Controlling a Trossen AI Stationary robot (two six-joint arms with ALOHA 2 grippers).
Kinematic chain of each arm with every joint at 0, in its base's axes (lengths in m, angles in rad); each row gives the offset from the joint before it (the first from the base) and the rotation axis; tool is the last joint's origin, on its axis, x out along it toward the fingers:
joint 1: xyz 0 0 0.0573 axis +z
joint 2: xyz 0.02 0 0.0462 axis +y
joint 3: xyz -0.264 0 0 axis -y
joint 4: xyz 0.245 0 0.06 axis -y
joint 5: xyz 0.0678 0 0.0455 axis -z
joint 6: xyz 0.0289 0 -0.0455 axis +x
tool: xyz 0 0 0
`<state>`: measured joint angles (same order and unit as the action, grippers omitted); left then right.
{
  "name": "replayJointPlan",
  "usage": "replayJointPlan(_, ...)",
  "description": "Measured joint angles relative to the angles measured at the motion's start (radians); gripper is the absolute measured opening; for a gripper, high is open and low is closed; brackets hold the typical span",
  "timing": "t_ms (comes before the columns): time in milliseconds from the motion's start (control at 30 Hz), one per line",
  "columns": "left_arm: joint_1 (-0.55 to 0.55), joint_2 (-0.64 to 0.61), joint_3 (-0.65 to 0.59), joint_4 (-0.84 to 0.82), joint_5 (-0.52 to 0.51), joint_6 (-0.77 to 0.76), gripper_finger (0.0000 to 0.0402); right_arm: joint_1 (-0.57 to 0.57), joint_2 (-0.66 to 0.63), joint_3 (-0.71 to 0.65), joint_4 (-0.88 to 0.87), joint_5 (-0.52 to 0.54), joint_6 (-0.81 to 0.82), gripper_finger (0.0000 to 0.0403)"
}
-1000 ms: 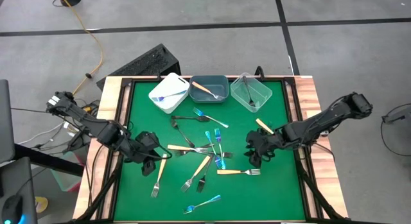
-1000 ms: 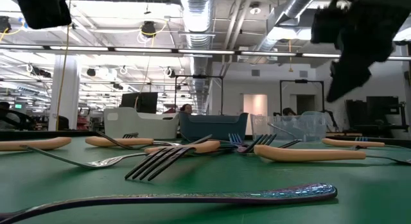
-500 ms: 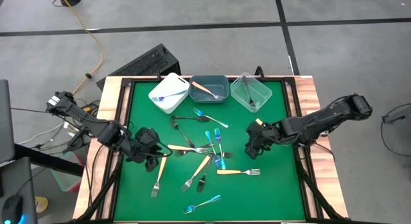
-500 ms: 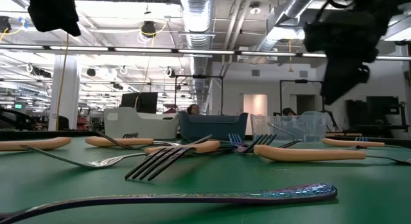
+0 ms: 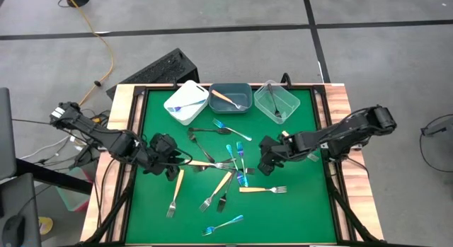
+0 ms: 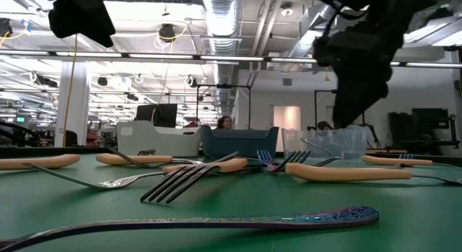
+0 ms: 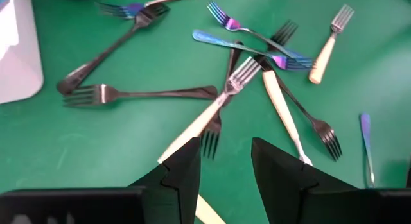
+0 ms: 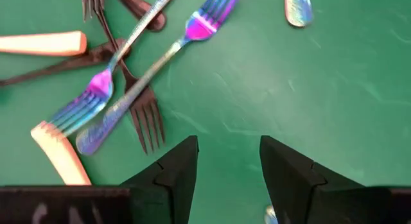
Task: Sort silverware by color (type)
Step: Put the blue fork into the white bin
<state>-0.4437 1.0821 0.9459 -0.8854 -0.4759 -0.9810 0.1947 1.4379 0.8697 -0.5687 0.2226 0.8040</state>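
Silverware (image 5: 216, 165): thin forks with metal heads, scattered mid-counter on the green mat. Handles come in three kinds: cream-orange, dark/black, and iridescent blue-purple. Most sit in a loose crossed pile between the two arms; no common heading.

- Orange-handled fork (image 5: 263, 190) lies along the left-right axis, tines to the right, just near of the right gripper.
- Orange-handled fork (image 5: 175, 194) lies along the near-far axis, slightly tilted, tines toward the near edge, left of the pile.
- Blue fork (image 5: 224, 224) sits alone by the near edge, lying diagonally.
- Blue fork (image 5: 232, 129) lies diagonally at the far side of the pile, tines to the left.
- Dark forks (image 7: 138, 94) lie crossed on the left side of the pile; in the left wrist view one lies flat across, another runs diagonally over toward the white bin.

Three bins in a row at the far edge: white bin (image 5: 185, 102), grey-blue bin (image 5: 230, 98), clear bin (image 5: 276, 102), each already holding a piece or more.

Left gripper (image 5: 170, 166) is raised high at the left edge of the pile, jaws partly open, empty, a cream handle showing just ahead between them in the left wrist view. Right gripper (image 5: 265, 156) is at the right edge of the pile, jaws open, empty, over bare mat.
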Motion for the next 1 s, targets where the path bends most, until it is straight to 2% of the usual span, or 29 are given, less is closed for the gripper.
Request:
replayJointPlan(233,0.032,-0.004,0.000,-0.070,0.004,0.022,0.0122,0.000,0.135,0.137,-0.007,0.000,0.033,0.0183)
replayJointPlan(767,0.132,-0.081,0.000,-0.097,0.034,0.416,0.0123,-0.001,0.371,0.430,-0.230,0.017,0.240,0.0183)
replayJointPlan(1000,0.159,-0.116,0.000,-0.097,0.034,0.443,0.0123,-0.003,0.437,0.501,-0.262,0.016,0.244,0.0183)
